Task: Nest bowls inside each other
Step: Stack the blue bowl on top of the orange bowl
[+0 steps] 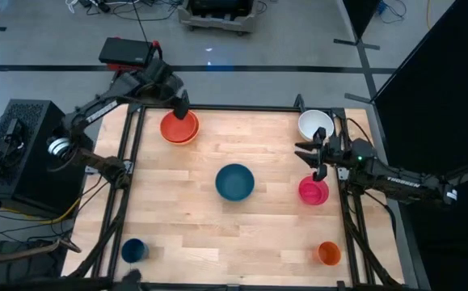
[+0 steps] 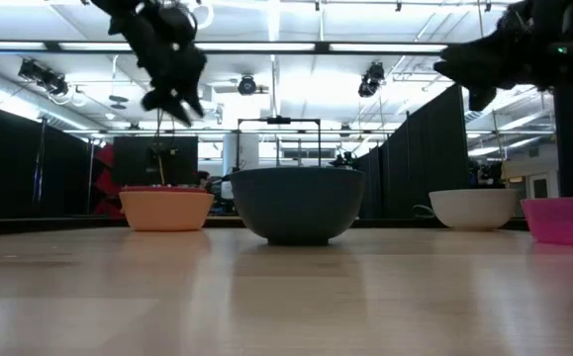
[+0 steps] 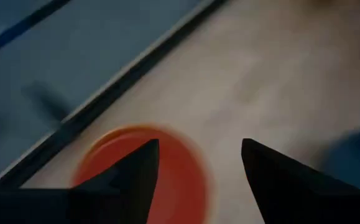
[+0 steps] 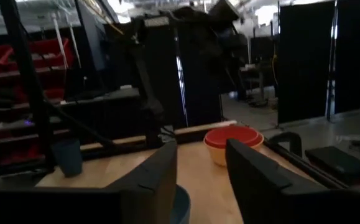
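Hovering over the red-orange bowl (image 1: 179, 126), already nested in the yellow-orange bowl (image 2: 165, 210) at the table's (image 1: 242, 234) far left corner, my left gripper (image 1: 183, 107) stands open and empty. My right gripper (image 1: 320, 166), likewise open and empty, hangs between the white bowl (image 1: 315, 124) and magenta bowl (image 1: 314, 191). A careless descent could clip a rim and skid the teal bowl (image 1: 234, 182); only lettering on my arms shows, too small to read.
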You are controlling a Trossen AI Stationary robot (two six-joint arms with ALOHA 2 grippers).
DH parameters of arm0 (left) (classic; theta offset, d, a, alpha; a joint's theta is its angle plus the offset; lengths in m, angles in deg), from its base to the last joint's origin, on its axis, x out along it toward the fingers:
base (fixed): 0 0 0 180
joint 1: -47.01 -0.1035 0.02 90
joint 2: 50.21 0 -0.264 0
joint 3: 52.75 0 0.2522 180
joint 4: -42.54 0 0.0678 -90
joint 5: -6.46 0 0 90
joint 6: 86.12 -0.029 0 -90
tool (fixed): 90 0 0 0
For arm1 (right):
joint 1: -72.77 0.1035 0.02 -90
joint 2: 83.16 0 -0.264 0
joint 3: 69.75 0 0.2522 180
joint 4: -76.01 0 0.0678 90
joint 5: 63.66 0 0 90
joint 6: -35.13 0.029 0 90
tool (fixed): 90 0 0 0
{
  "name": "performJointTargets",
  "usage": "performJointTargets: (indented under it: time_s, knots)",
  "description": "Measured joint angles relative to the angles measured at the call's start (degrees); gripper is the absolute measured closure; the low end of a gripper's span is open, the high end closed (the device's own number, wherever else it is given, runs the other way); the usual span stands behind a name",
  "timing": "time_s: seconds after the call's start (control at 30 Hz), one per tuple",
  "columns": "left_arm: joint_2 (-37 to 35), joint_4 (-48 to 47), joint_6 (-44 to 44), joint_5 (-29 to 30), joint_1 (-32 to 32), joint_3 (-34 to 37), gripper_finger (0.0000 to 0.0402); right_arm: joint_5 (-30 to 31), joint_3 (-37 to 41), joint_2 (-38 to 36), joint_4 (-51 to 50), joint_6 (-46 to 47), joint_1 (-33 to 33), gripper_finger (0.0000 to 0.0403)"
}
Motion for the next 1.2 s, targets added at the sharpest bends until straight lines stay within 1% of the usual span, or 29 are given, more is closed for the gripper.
performJointTargets:
  time_s: [0.47, 0.63, 0.87, 1.2]
  knots:
    - [-6.9, 8.1, 0.7, -6.0, 20.7, 11.5, 0.0207, -5.1, -14.6, 34.5, 0.0, -1.2, 0.2, 0.0172]
    - [-7.0, 8.1, 2.1, -6.0, 25.6, 13.4, 0.0208, -8.5, -20.6, 44.9, -2.5, -1.2, 0.2, 0.0163]
    - [-7.0, 8.3, 3.3, -6.1, 29.9, 13.7, 0.0208, -11.8, -27.6, 55.0, -10.5, -1.2, 0.2, 0.0163]
    - [-7.0, 8.4, 2.1, -4.6, 30.1, 13.7, 0.0211, -13.8, -34.5, 62.9, -16.0, -0.4, 3.9, 0.0163]
